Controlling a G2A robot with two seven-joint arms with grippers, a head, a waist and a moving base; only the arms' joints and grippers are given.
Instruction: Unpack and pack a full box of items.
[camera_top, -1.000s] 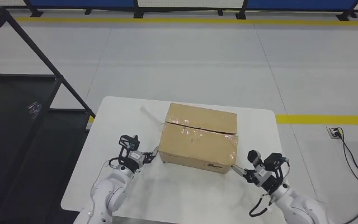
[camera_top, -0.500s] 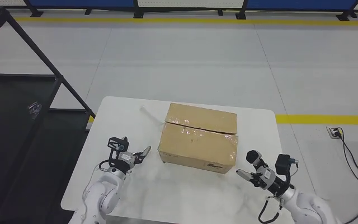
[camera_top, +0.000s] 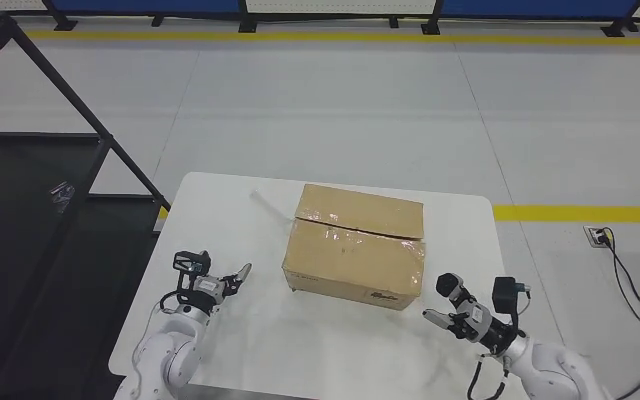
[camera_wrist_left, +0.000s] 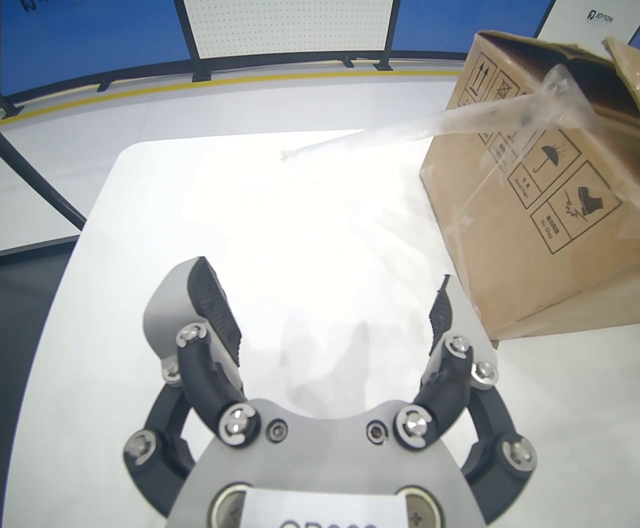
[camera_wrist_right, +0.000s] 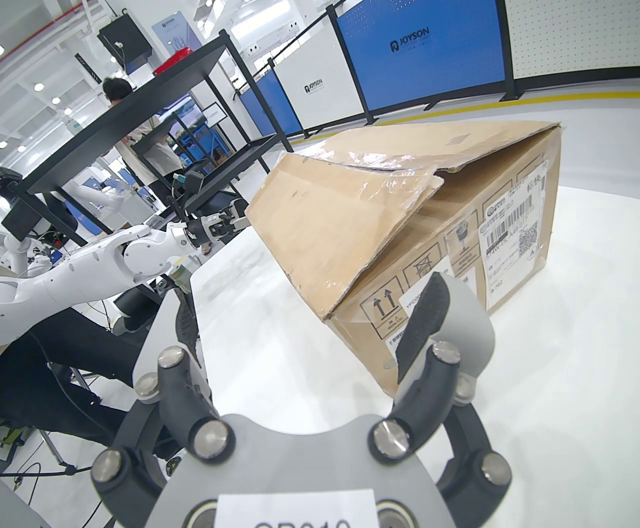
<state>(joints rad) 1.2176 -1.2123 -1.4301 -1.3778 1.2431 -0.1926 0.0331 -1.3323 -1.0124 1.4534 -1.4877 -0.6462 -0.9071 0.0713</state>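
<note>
A brown cardboard box (camera_top: 355, 245) stands in the middle of the white table (camera_top: 230, 215), its top flaps down but loose, with clear tape (camera_wrist_left: 400, 134) peeling off one end. In the right wrist view a flap edge of the box (camera_wrist_right: 400, 210) is lifted a little. My left gripper (camera_top: 236, 280) sits left of the box, apart from it, open and empty (camera_wrist_left: 325, 295). My right gripper (camera_top: 438, 300) is off the box's front right corner, also open and empty (camera_wrist_right: 305, 310).
A black metal rack (camera_top: 60, 200) stands close to the table's left side. The loose tape strip (camera_top: 268, 205) reaches out over the table behind the left gripper. The table's front edge lies just under both arms.
Both grippers have pulled back from the box: the left one slid leftward away from the box's side, the right one drew back toward the front edge.
</note>
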